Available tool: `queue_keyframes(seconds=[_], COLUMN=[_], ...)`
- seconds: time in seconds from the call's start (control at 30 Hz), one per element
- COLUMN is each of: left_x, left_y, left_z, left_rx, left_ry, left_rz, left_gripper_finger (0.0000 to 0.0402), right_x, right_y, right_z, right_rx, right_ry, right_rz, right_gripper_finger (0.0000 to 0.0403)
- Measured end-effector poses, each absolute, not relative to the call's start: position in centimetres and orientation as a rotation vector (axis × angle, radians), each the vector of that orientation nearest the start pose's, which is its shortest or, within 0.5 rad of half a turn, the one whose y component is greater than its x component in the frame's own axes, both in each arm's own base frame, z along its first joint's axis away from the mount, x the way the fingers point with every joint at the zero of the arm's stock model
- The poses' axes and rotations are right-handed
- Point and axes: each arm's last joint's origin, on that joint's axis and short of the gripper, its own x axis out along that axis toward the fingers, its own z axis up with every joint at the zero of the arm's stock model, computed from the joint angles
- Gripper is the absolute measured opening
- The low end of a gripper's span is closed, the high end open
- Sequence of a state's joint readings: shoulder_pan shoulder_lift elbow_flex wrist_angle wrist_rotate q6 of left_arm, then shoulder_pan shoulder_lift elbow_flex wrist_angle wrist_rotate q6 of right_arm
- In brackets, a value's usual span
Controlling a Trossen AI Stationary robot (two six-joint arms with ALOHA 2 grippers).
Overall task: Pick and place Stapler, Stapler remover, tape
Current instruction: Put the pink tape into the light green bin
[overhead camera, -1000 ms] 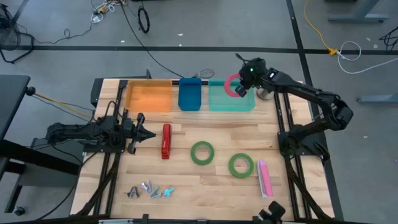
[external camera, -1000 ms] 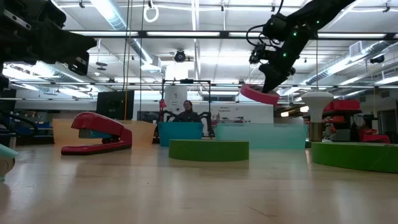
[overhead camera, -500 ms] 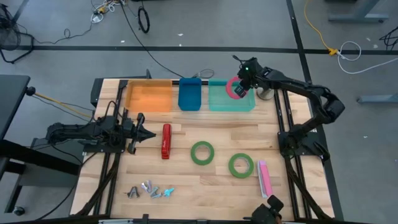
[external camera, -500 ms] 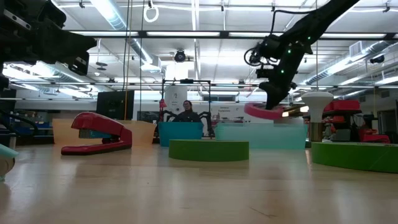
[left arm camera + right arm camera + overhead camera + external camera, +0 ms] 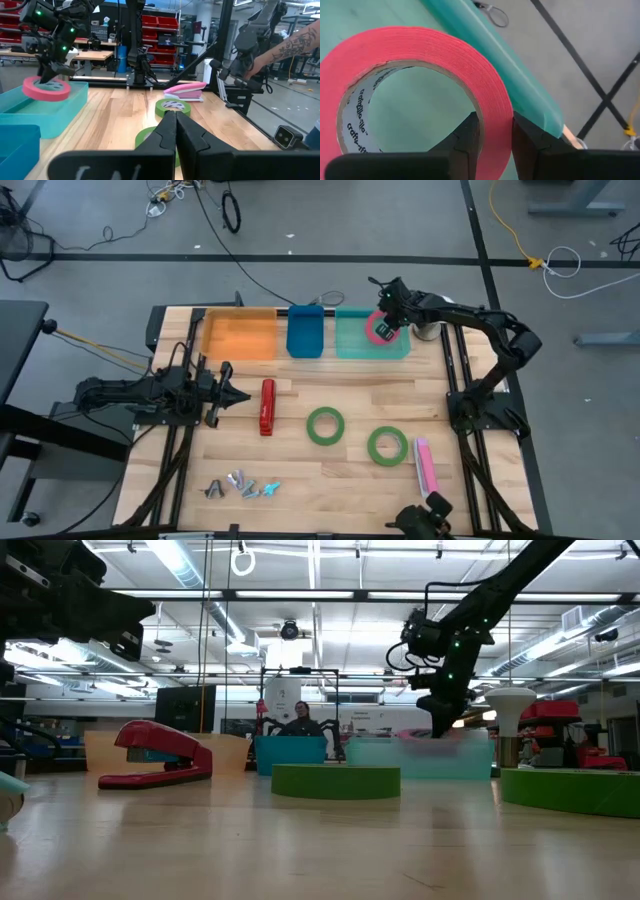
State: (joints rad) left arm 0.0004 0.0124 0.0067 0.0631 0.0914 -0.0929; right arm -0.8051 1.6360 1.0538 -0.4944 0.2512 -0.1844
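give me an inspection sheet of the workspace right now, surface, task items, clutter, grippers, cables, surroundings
Surface: wooden table; orange bin, blue bin, teal bin along its far edge.
Job's things: red-pink tape over teal bin; two green tapes, red stapler, pink stapler, staple removers on table.
Clutter: round metal container beside teal bin.
Grippers: right gripper shut on red-pink tape; left gripper shut, empty.
Cables: on floor.
Surroundings: person's arm.

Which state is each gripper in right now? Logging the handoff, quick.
Left gripper: closed, holding nothing, beside the stapler.
Right gripper: fingers closed on the pink tape, over the teal bin.
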Motion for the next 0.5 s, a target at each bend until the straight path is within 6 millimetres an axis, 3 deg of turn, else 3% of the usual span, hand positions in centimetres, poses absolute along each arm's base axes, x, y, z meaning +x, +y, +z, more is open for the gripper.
queue_keyframes(seconds=[0.5], left_x=[9.78], left_y=[-0.26], left_z=[17.1], left_rx=[-0.09], left_ry=[-0.053], left_rz=[-0.093], left_gripper_finger=[0.0003], right_x=[21.49], right_y=[-23.73], right_z=[19.86], right_rx=[0.109], right_ry=[1.19], right_rz=[-0.907], right_gripper_finger=[0.0095])
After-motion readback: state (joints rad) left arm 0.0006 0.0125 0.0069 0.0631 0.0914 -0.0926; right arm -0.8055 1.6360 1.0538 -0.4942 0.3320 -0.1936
